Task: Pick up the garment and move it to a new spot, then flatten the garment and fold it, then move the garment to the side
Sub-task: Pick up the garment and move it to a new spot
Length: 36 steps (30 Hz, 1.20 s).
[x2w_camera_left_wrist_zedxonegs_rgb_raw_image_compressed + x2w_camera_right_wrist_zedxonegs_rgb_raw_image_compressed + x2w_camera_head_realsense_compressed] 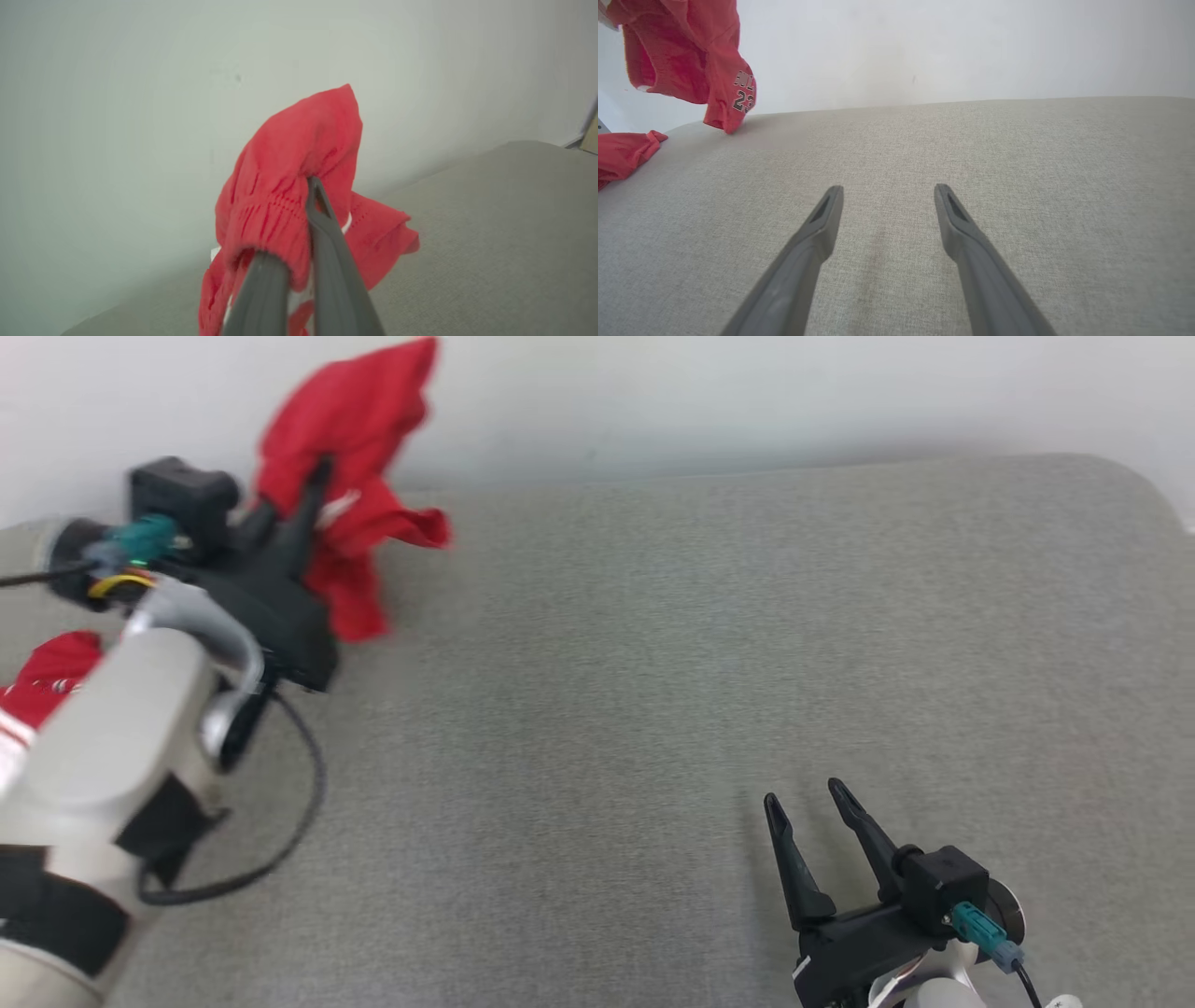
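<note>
A red garment with white trim and a dark printed number hangs bunched in the air at the far left of the grey surface. My left gripper is shut on it, the cloth draped over its fingers. In the left wrist view the red garment covers one fingertip. The right wrist view has the garment hanging at its upper left, its lowest corner clear of the surface. My right gripper stands open and empty low at the right, above bare fabric; the right gripper has its fingers spread.
The grey padded surface stretches wide across the middle and right, backed by a pale wall. More red cloth with white stripes lies at the left edge behind my left forearm. A black cable loops off the left arm.
</note>
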Tool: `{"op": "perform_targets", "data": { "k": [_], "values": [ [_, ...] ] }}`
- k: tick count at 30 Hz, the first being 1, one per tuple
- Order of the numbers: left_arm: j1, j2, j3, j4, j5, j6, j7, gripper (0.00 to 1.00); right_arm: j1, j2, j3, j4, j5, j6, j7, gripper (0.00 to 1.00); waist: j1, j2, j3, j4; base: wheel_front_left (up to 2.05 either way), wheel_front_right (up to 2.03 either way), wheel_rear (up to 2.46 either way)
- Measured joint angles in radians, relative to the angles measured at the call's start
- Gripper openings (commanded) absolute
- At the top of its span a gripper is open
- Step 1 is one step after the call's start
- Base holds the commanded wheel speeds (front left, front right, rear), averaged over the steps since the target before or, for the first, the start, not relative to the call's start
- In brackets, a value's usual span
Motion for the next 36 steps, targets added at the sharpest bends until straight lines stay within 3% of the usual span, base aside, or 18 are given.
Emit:
{"op": "perform_targets", "data": {
  "k": [11, 15, 21, 22, 23, 24, 36],
  "values": [
    [0.075, -0.214, -0.101, -0.074, -0.031, 0.000, -0.053, 0.00, 0.016, 0.015, -0.014, 0.005, 0.003, 0.000, 0.000, 1.00, 0.0001, 0.0000, -0.009, -0.102, 0.00, 0.00, 0.00],
    [0.126, -0.286, -0.072, -0.115, -0.019, 0.000, -0.054, 0.00, 0.015, 0.019, -0.013, 0.006, 0.003, 0.000, 0.000, 1.00, 0.0002, 0.0000, -0.008, -0.133, 0.00, 0.00, 0.00],
    [0.248, -0.324, -0.019, -0.131, 0.062, 0.000, -0.056, 0.00, 0.016, 0.027, -0.015, 0.009, 0.003, 0.000, 0.000, 1.00, 0.0002, 0.0000, -0.010, -0.167, 0.00, 0.00, 0.00],
    [0.270, -0.324, -0.002, -0.130, 0.072, 0.000, -0.056, 0.11, 0.016, 0.028, -0.016, 0.009, 0.003, 0.000, 0.000, 1.00, 0.0002, 0.0000, -0.010, -0.171, 0.00, 0.00, 0.00],
    [0.287, -0.323, 0.013, -0.127, 0.084, 0.000, -0.056, 0.43, 0.017, 0.029, -0.018, 0.009, 0.003, 0.000, 0.000, 1.00, 0.0001, 0.0000, -0.010, -0.174, 0.00, 0.00, 0.00],
    [0.303, -0.321, 0.023, -0.120, 0.100, 0.000, -0.056, 1.00, 0.017, 0.030, -0.019, 0.009, 0.003, 0.000, 0.000, 1.00, 0.0001, -0.0001, -0.010, -0.176, 0.00, 0.00, 0.00],
    [0.552, -0.282, 0.341, -0.152, 0.291, 0.034, -0.056, 1.00, 0.032, 0.035, -0.045, 0.002, -0.009, 0.000, 0.000, 1.00, 0.0001, 0.0000, -0.033, -0.154, 0.00, 0.00, 0.00]
  ]
}}
